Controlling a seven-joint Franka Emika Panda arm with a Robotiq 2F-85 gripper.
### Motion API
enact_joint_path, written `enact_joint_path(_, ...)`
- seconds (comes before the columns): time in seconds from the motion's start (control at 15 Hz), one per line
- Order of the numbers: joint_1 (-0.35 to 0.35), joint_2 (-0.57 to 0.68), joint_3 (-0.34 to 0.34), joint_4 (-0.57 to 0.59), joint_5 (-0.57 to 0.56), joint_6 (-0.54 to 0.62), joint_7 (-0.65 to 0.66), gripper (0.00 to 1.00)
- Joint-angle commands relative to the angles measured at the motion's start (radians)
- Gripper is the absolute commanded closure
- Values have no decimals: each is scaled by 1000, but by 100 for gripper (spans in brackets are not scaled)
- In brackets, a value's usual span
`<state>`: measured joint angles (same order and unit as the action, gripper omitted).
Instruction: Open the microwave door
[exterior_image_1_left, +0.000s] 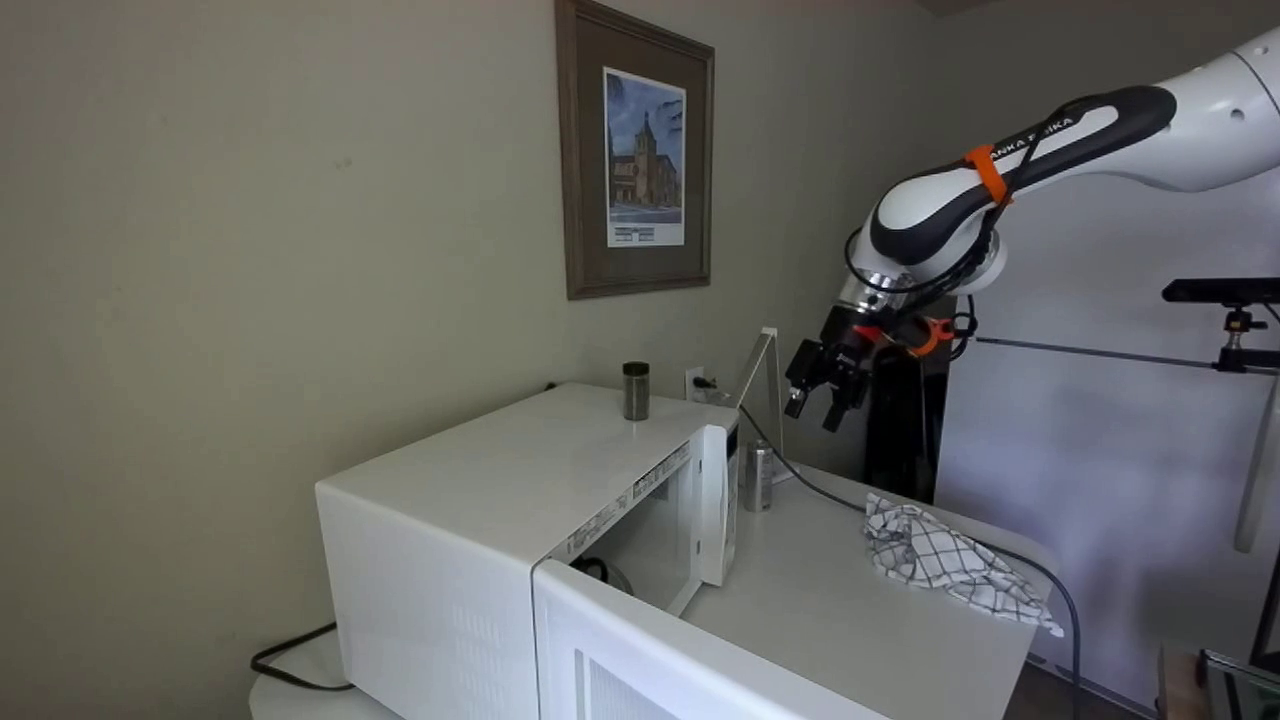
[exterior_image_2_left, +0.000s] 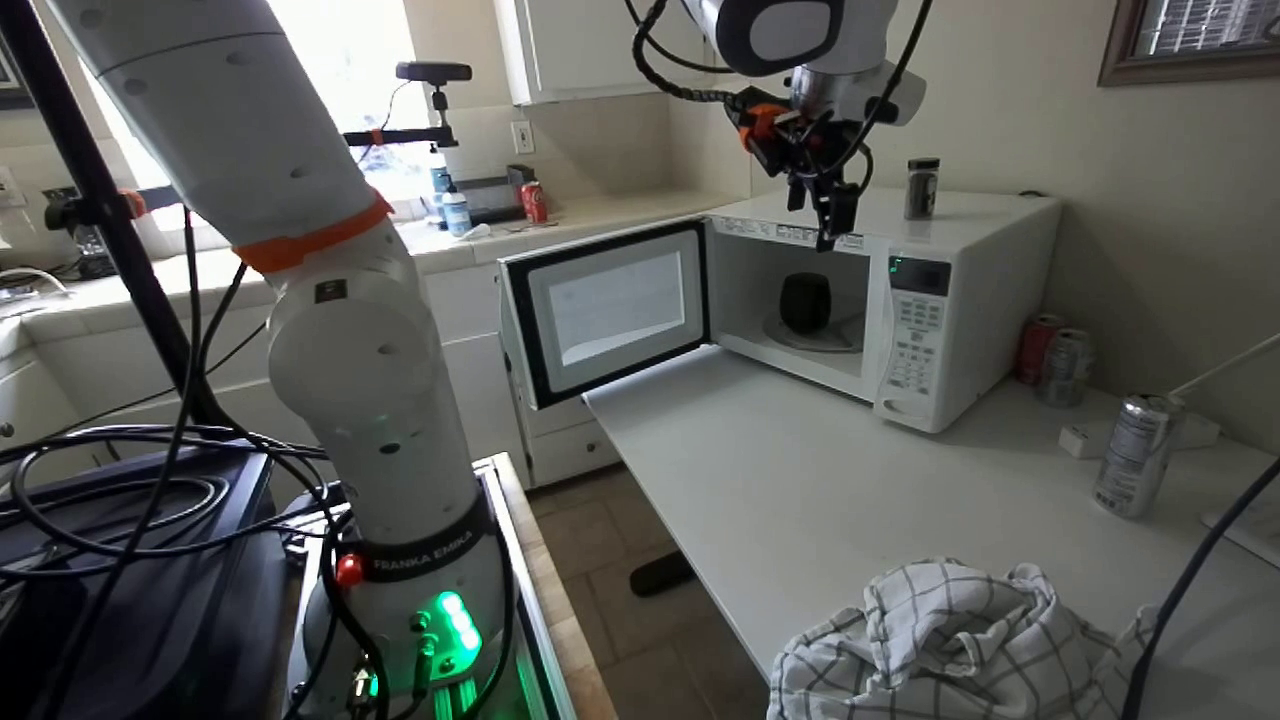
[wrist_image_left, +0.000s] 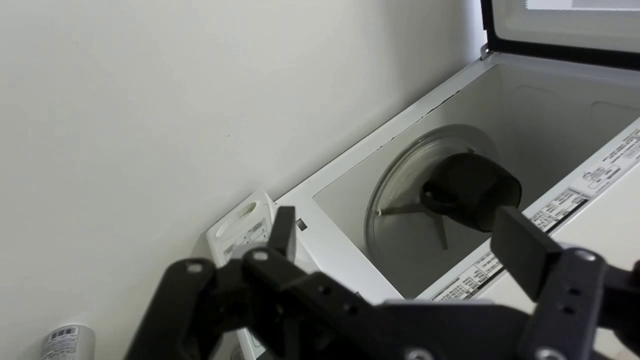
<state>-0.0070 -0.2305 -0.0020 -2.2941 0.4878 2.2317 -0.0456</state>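
"White tabletop, lower than the gripper. How's the arm posed?"

"Raised, slanting down to the gripper, bent near its end so the gripper points downward, jaws spread well apart."

"And the microwave?"

"Near the gripper, lower down. Its microwave door stands swung open, and a dark mug sits inside."

Close by, an exterior view looks across the microwave oven; farther off, an exterior view faces its cavity; the wrist view shares it from above.
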Motion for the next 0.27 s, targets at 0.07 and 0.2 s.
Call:
enact_joint_path(0.07, 13, 0, -16, 0, -5, -1, 3, 0)
enact_joint_path(0.2, 12, 0, -17, -1, -4, -1, 3, 0)
